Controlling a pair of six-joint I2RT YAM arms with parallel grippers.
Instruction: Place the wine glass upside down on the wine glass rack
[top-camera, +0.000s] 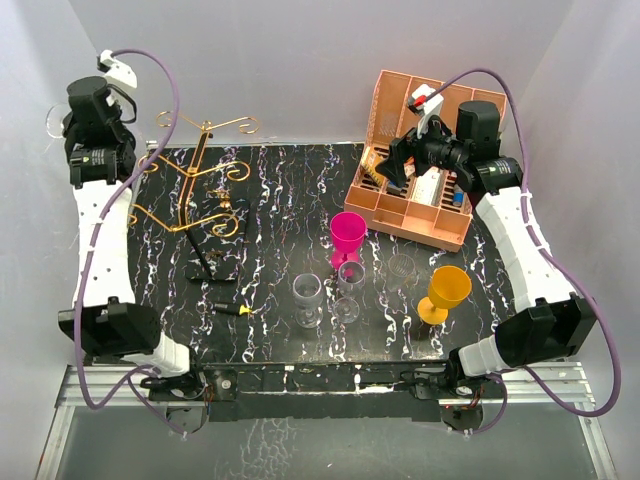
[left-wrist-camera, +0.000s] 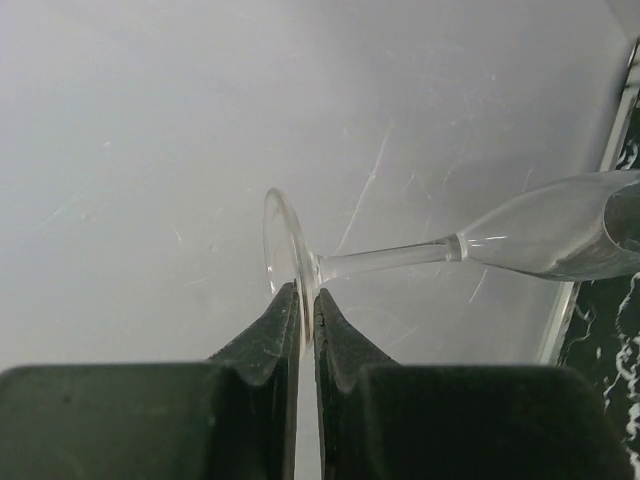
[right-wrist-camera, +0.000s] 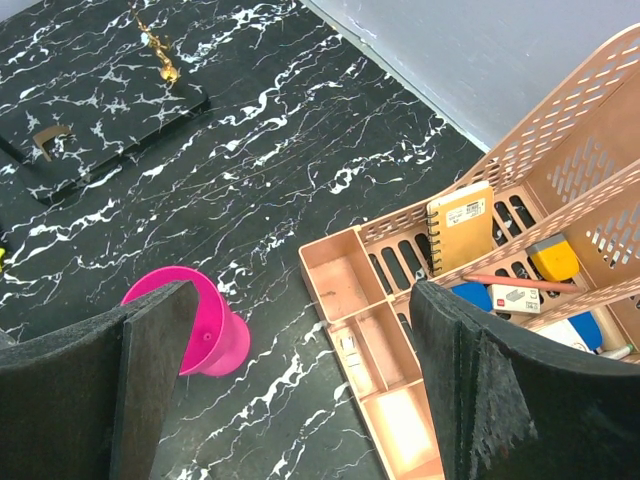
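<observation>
Left gripper (left-wrist-camera: 303, 296) pinching wine glass (left-wrist-camera: 400, 259) by its foot, rack (top-camera: 198, 180) standing at its four o'clock seen from above, right gripper (right-wrist-camera: 300, 300) gaping wide above organiser (right-wrist-camera: 345, 290)

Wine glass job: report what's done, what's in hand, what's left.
Done: the left gripper is shut on the foot of the clear wine glass, which hangs upside down in the air. In hand: holding it aloft. Left: placing it upside down onto the gold rack, which holds no glass yet. The right gripper is open, empty.
</observation>
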